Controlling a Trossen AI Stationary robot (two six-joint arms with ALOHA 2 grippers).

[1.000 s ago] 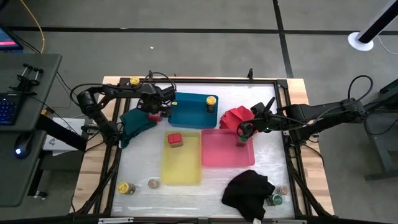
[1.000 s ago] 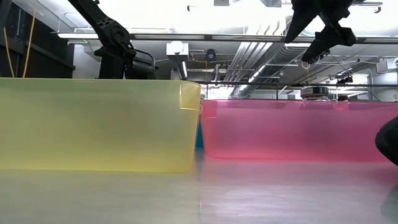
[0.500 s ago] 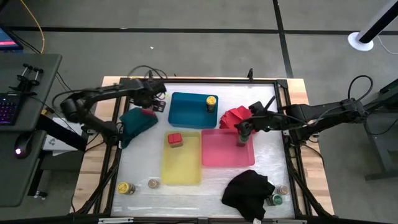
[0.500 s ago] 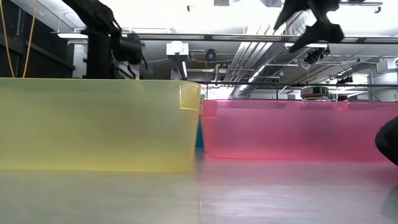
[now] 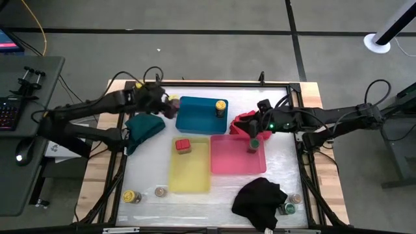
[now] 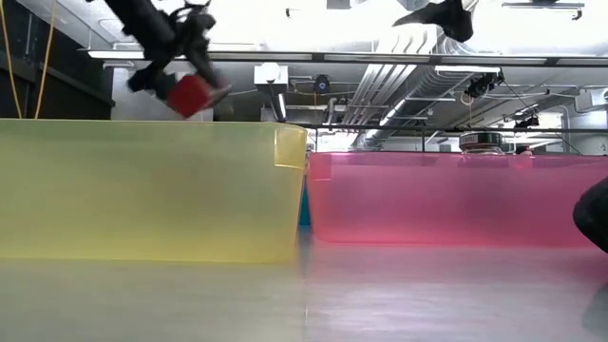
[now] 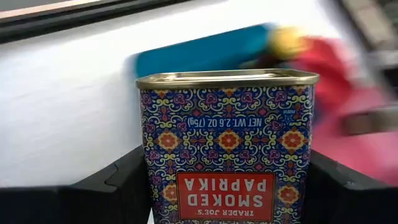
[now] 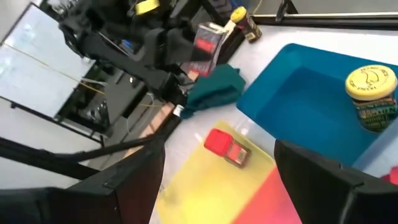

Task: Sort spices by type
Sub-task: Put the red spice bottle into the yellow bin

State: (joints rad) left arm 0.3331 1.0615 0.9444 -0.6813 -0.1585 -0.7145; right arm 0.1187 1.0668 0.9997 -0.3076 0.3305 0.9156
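Note:
My left gripper (image 5: 168,104) is shut on a patterned smoked-paprika tin (image 7: 227,143) and holds it high over the table's far left, between a teal cloth (image 5: 143,127) and the blue tray (image 5: 198,117). The low view shows the tin's red part (image 6: 190,95) above the yellow tray's wall. My right gripper (image 5: 252,129) hangs open over the red cloth (image 5: 246,121) by the pink tray (image 5: 234,156), with nothing between its fingers. A yellow-lidded jar (image 5: 221,107) stands in the blue tray, a red-lidded tin (image 5: 182,145) in the yellow tray (image 5: 190,172), and a jar (image 5: 252,144) in the pink tray. My left gripper pinches the tin between its two fingers (image 7: 124,180), one on each of two opposite narrow sides (image 7: 147,174), with the printed face toward the wrist camera. The fingers slant down from the table's left. The tin is lifted clear of the table and tilted.
A black cloth (image 5: 260,201) lies at the near right with two jars (image 5: 290,207) beside it. Two more jars (image 5: 132,196) (image 5: 160,191) stand near the front left edge. A yellow-lidded jar (image 5: 140,84) sits at the far left corner.
My left gripper has risen from beside the teal cloth with the paprika tin, lifting it clear, and has tipped from pointing steeply down to a slant. My right gripper has tipped up toward level and risen a little over the pink tray's far edge.

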